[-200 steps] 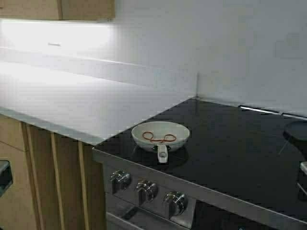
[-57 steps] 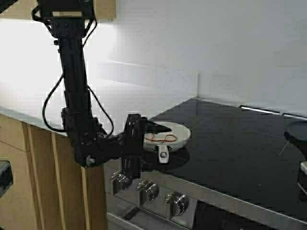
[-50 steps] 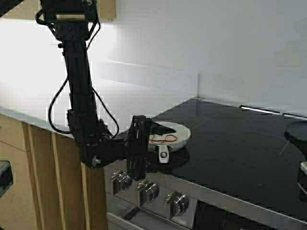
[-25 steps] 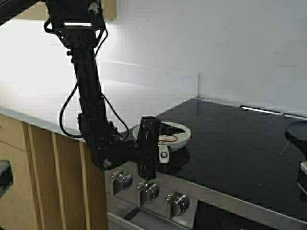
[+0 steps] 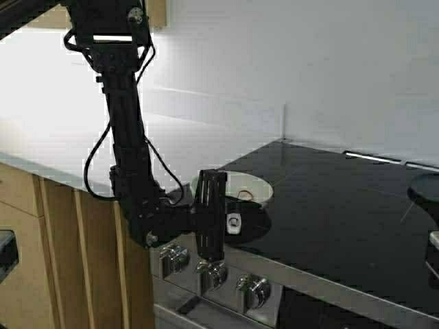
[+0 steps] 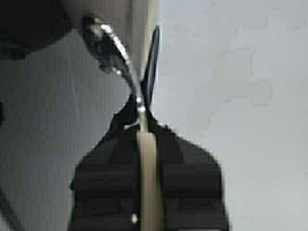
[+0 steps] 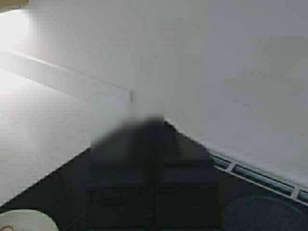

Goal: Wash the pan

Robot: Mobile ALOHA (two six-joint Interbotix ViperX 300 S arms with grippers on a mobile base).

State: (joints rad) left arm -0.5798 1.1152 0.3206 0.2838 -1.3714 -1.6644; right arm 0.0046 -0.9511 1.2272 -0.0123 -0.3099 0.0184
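The white pan (image 5: 248,186) sits at the front left of the black stovetop (image 5: 329,219), its red squiggle mostly hidden behind my left arm. The end of the handle (image 5: 234,221), with its hole, points toward the stove's front edge. My left gripper (image 5: 221,216) is low at that edge, right at the handle. In the left wrist view the cream handle (image 6: 147,183) runs between the two black fingers (image 6: 185,178), which are closing on it (image 6: 144,118). My right gripper (image 7: 155,144) hangs above the stove, its fingers together and empty. The pan's rim shows in the right wrist view (image 7: 21,221).
A dark, flat burner lies at the stove's right edge and also shows in the right wrist view (image 7: 264,214). Chrome knobs (image 5: 214,273) line the stove front under my left gripper. A white countertop (image 5: 68,144) lies left of the stove, with wooden cabinets below and a wall behind.
My left arm has come in from the left and moved right, until its gripper sits at the pan's handle. The pan has not moved.
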